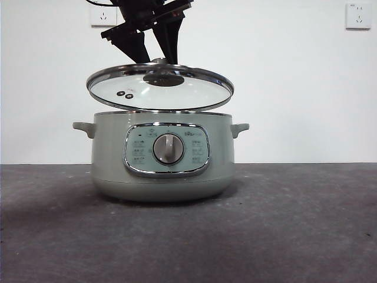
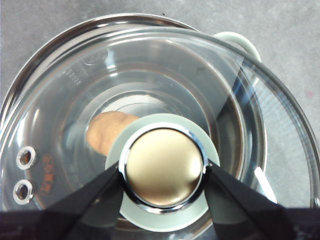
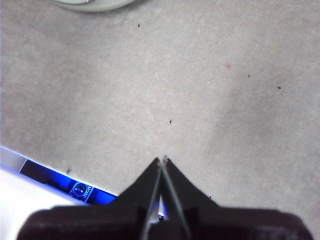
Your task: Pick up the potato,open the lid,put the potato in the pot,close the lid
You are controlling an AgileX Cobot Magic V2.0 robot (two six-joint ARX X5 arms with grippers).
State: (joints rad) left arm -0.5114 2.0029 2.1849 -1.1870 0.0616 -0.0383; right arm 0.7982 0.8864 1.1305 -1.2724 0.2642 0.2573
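The sage-green pot [image 1: 112, 159] stands at the middle of the table, its dial facing me. My left gripper [image 1: 158, 59] is shut on the knob of the glass lid [image 1: 188, 91] and holds it slightly tilted just above the pot's rim. In the left wrist view the jaws clamp the knob [image 2: 164, 172] from both sides. Through the lid's glass [image 2: 150, 65] the tan potato [image 2: 106, 131] lies on the bottom of the pot [image 2: 60, 55]. My right gripper [image 3: 163, 160] is shut and empty over bare table, away from the pot.
The dark grey table [image 1: 294, 224] stretches around the pot. A white wall with two sockets [image 1: 358, 16] stands behind. In the right wrist view the table's edge with a blue-lit strip [image 3: 75, 187] shows, and a bit of the pot's base [image 3: 95, 4].
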